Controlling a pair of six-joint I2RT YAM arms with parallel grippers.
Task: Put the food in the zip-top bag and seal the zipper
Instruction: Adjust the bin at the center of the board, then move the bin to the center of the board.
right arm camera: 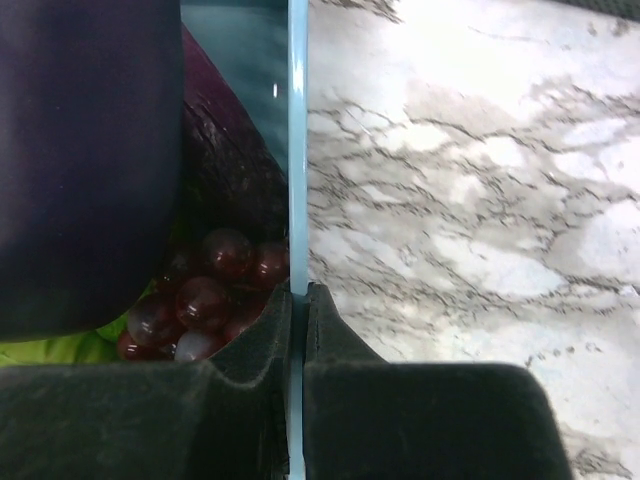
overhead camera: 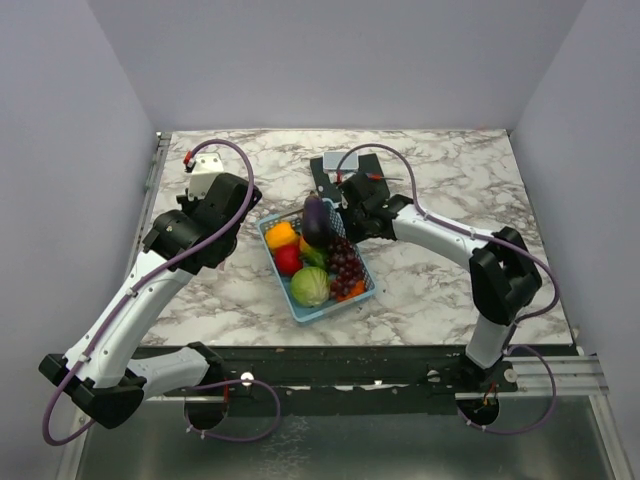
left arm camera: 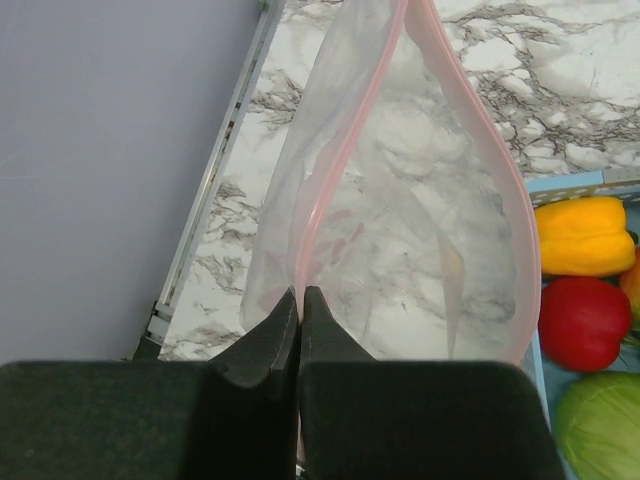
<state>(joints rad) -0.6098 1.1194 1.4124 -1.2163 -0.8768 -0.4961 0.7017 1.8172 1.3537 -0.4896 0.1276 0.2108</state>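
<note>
Marble table, with the light-blue basket at its middle; take the basket as your reference. The zip-top bag hangs just to the basket's left, mouth gaping, nothing inside it that I can see. All the food sits in the basket: cabbage at the near end, grape bunch on the right side, a long dark purple piece at the far end, and yellow and red pieces along the left wall. The left end effector is pinched tight on the zipper. The right end effector is clamped on the basket's right wall, grapes just inside it. Handling, as I judge it: the bag is thin, limp and slick, and it will sag and fold if you grip the film, so hold it by the pink strip, its stiffest part. The toy pieces look light, hard and smooth. The round ones may roll or squirt out, so close across their widest part. The grapes are knobbly, so take them across the cluster. The dark piece is best taken across its narrower part.
</note>
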